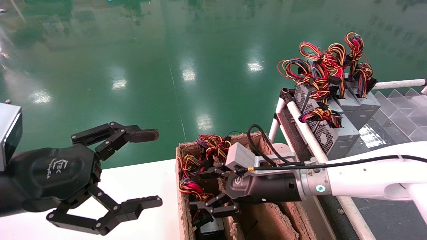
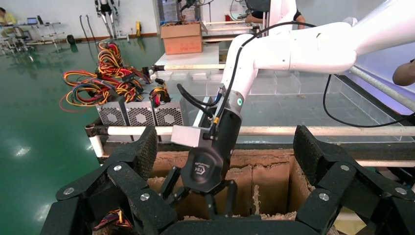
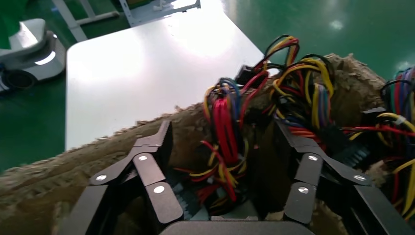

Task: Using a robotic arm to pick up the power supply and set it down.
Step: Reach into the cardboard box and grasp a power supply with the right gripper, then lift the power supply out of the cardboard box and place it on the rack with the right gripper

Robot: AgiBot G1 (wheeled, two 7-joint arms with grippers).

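Green factory floor is seen behind the right claw [image 1: 213,191], held spread apart at lower centre inside the fibre crate [image 1: 181,203], over the wired power supply [image 3: 230,215], while the left claw [image 1: 140,170] is parked agape at lower left.

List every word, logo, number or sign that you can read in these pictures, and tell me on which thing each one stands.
"TEK": white logo on the palm of the left claw, open over the white table.
Small script beside it: too small to read.
Logo on the palm of the right claw, open inside the cardboard box: the same as on the left claw.
Yellow triangle warning sign on the right wrist ring: symbol unreadable.
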